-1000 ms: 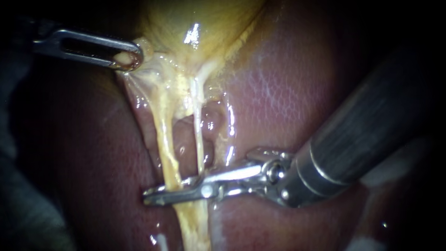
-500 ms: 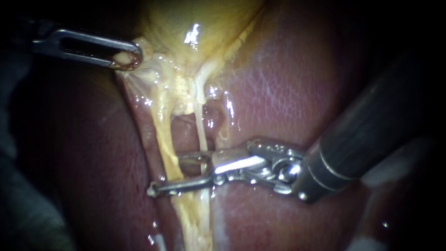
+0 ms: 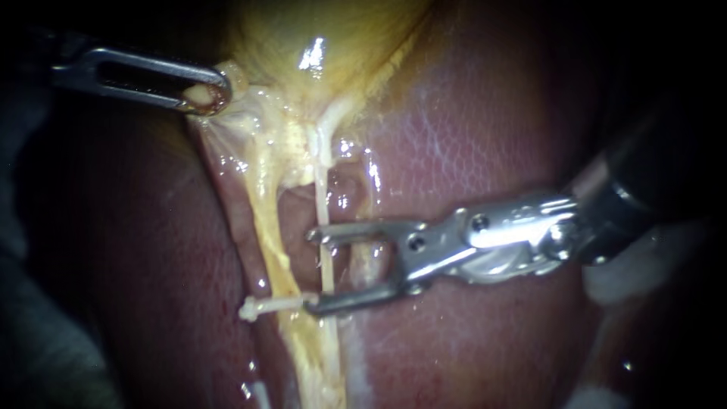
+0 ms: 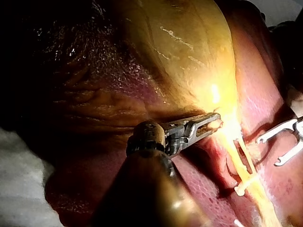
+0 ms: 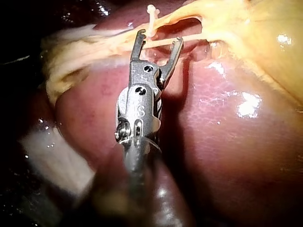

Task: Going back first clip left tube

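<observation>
At the middle of the endoscope view, my right instrument point(image 3: 314, 270), the silver hinged one on a dark shaft coming in from three o'clock, has pulled back toward three o'clock. A second ago its jaws were closed across the thick yellow left tube point(image 3: 266, 235); now they stand wide apart and grip nothing. And there's the result: a small white clip point(image 3: 269, 306) sits across the left tube at about seven o'clock from centre, and it stays put as I withdraw. My lower jaw's tip is still just beside the clip's near end; I can't tell whether they touch. The thin pale tube point(image 3: 324, 216) crosses the gap between my open jaws, so I judge I should back straight out without snagging it. Up at ten o'clock my left instrument point(image 3: 203, 95), a slim steel one, keeps its jaws clamped on a pale fold at the neck of the glistening yellow gallbladder point(image 3: 303, 30), stretching both tubes over the dark red liver point(image 3: 469, 151). The clip looks placed; the retreat is under way.
</observation>
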Controlling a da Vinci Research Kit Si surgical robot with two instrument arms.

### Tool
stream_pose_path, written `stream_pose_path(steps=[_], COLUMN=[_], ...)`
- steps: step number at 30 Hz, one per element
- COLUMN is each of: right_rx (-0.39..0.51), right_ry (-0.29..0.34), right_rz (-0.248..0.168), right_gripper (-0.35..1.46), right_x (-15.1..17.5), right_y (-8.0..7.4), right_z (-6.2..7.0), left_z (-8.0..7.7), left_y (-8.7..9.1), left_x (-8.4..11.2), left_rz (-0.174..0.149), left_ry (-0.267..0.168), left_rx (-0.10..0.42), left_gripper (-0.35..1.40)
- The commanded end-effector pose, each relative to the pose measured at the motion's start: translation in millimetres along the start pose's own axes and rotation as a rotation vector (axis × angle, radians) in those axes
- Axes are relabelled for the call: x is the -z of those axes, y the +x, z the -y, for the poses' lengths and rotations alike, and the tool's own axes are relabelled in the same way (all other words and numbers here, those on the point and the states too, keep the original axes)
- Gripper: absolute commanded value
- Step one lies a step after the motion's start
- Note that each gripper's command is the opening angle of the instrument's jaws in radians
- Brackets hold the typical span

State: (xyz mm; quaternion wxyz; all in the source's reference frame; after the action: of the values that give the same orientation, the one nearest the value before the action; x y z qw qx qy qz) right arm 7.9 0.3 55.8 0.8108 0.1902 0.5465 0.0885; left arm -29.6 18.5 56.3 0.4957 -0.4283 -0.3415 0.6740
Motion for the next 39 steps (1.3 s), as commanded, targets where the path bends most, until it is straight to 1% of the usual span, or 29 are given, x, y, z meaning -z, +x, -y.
stream_pose_path(steps=[1,5,9,15,18,22,26,27,28,29,31,34,39], right_rx=[0.006,0.016,0.024,0.03,0.031,0.031,0.032,0.032,0.032,0.032,0.033,0.033,0.033], right_ry=[-0.009,-0.036,-0.044,-0.039,-0.037,-0.036,-0.034,-0.034,-0.033,-0.033,-0.033,-0.033,-0.033], right_rz=[0.004,0.008,0.013,0.012,0.011,0.011,0.011,0.011,0.011,0.011,0.011,0.011,0.011], right_gripper=[0.5,0.5,0.5,0.5,0.5,0.5,0.5,0.5,0.5,0.5,0.5,0.5,0.5], right_x=[1.0,3.2,4.4,5.6,6.0,6.3,6.6,6.7,6.8,6.8,6.8,6.9,6.9], right_y=[0.0,-0.3,-0.6,-0.8,-0.9,-1.1,-1.2,-1.2,-1.3,-1.3,-1.3,-1.4,-1.4], right_z=[0.0,0.2,0.1,0.2,0.3,0.4,0.5,0.5,0.5,0.5,0.4,0.4,0.4], left_z=[0.0,0.0,0.0,0.3,0.6,1.1,1.9,2.1,2.2,2.4,2.6,2.7,2.9], left_y=[0.0,0.0,0.0,-0.1,-0.3,-1.2,-2.5,-2.8,-3.1,-3.3,-3.6,-3.7,-3.7], left_x=[0.0,0.0,0.0,-0.2,-0.6,-2.1,-4.4,-5.3,-5.9,-6.4,-7.5,-8.2,-7.9], left_rz=[0.0,0.0,-0.002,-0.003,-0.005,-0.015,-0.008,-0.003,-0.001,0.007,0.01,0.013,0.014], left_ry=[0.0,0.0,0.002,0.003,0.005,0.017,0.005,0.004,0.002,0.002,-0.001,-0.004,-0.006], left_rx=[0.0,0.0,0.0,-0.002,-0.004,-0.009,-0.018,-0.027,-0.029,-0.03,-0.028,-0.03,-0.03], left_gripper=[-0.35,-0.35,-0.35,-0.35,-0.35,-0.35,-0.35,-0.35,-0.35,-0.35,-0.35,-0.35,-0.35])
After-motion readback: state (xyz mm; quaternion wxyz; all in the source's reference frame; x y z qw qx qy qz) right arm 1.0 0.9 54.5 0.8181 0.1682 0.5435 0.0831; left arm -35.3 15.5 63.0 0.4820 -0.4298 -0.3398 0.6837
